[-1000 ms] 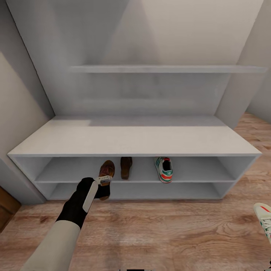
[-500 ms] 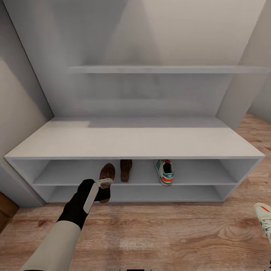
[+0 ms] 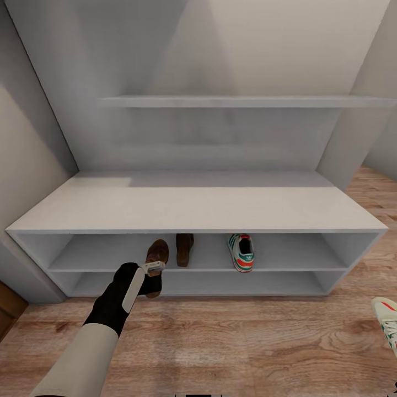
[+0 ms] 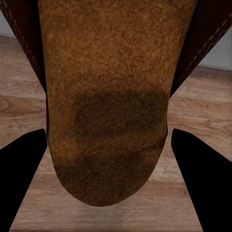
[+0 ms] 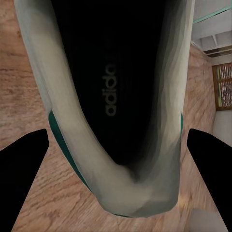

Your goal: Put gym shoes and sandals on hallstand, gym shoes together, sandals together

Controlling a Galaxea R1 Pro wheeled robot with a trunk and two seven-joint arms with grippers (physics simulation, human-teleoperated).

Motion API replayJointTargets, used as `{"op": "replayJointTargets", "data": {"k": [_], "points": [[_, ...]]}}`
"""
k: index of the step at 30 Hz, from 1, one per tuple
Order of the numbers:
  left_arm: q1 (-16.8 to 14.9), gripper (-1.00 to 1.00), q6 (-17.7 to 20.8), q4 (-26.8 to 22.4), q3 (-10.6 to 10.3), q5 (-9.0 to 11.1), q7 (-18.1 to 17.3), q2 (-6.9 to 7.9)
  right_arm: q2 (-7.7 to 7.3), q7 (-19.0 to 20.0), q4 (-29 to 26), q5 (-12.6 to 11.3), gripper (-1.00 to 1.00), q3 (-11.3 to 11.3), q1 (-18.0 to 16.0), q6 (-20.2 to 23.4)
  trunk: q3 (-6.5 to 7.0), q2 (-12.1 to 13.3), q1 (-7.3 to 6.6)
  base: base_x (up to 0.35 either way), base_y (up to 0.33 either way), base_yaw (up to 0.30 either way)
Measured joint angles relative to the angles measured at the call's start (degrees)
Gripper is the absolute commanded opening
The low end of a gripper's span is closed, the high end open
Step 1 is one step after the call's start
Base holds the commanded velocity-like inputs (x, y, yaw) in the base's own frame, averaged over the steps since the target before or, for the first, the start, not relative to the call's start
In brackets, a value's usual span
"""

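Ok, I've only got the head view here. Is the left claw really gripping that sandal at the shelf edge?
Observer: Yes. In the left wrist view the sandal sits in the left claw, with both fingertips touching its sides.
Operator: And the sneaker at my right edge?
Observer: The right wrist view looks straight into that sneaker. It is centred in the right claw and looks gripped.
Operator: What's behind it?
Observer: Wood floor.
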Motion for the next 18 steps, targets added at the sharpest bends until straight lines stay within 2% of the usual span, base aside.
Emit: {"op": "replayJointTargets", "data": {"k": [18], "points": [[0.02,-1.00,0.20,-0.06,0.00,0.03,-0.10,0.00,0.00,0.00,0.00,0.00,-1.00,0.00,0.00,0.02,0.00,0.00,0.00,0.000,0.000,0.000]]}}
